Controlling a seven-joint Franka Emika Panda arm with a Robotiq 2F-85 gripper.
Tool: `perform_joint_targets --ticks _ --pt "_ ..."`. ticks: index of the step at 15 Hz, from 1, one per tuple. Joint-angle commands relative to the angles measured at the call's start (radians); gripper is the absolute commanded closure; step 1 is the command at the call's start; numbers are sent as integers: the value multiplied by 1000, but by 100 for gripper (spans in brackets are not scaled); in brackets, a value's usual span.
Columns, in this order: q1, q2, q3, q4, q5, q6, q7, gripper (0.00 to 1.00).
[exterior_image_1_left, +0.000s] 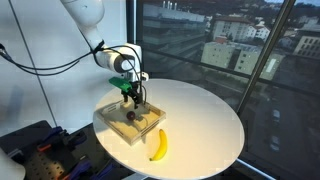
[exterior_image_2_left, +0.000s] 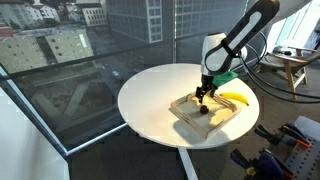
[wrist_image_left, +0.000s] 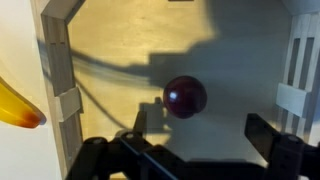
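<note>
One gripper (exterior_image_1_left: 128, 97) is hovering wide open above a dark plum (wrist_image_left: 185, 96) lying in a wooden tray (exterior_image_1_left: 111, 117), a banana (exterior_image_1_left: 158, 146) just beside.

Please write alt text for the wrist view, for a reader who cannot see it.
A small dark red round fruit lies on the floor of a pale wooden tray, seen from above. The open gripper enters from the bottom edge, its fingers spread, the fruit just beyond them. The tip of a yellow banana shows at the left, outside the tray.
</note>
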Motion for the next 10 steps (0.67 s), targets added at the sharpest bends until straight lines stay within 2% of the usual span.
perform_joint_targets --ticks 1,10 --pt "13 12 -13 2 -18 18 4 0" --pt "13 45 -11 5 -13 41 0 0"
